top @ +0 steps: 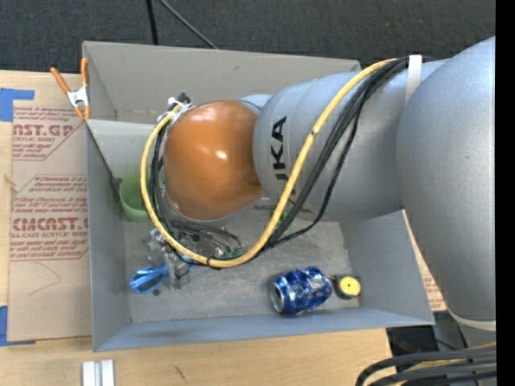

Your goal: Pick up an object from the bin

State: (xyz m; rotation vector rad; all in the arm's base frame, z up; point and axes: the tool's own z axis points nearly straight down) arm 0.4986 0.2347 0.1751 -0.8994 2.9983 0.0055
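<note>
Well, starting at the left wall, a green cup sits half tucked under the arm's orange cover; a sideways swing could knock it over. Just below, a small blue plastic thing lies near the front-left corner of the bin, touching or just beside the gripper. Whether that is spread or closed I cannot tell. A shallow grip might let the piece skid away. Further right, 1 crushed blue can and a yellow disc lie well apart from it.

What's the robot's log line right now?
gripper: beside small blue thing, lower left of bin | near: green cup | right: crushed blue can, yellow cap
</note>
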